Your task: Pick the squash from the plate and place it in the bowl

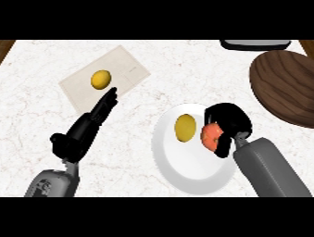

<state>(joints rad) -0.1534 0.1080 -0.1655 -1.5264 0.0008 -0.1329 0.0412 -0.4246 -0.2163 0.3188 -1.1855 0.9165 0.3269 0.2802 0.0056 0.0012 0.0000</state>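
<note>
A white plate (pixel 186 171) lies at the lower middle of the counter. My right hand (pixel 229 121) is over the plate's right side, fingers and thumb curled round an orange-red squash (pixel 211 135), partly hiding it. A yellow oval piece (pixel 185 128) lies on the plate just left of the squash. The dark wooden bowl (pixel 292 88) stands at the right, beyond the hand. My left hand (pixel 84 129) rests at the left with straight fingers, holding nothing.
A pale cutting board (pixel 122 65) lies at the upper left with a yellow lemon (pixel 101 79) on it; my left fingertips reach its near edge. A dark appliance edge (pixel 255 44) shows at the top right. Wooden strips border both sides of the counter.
</note>
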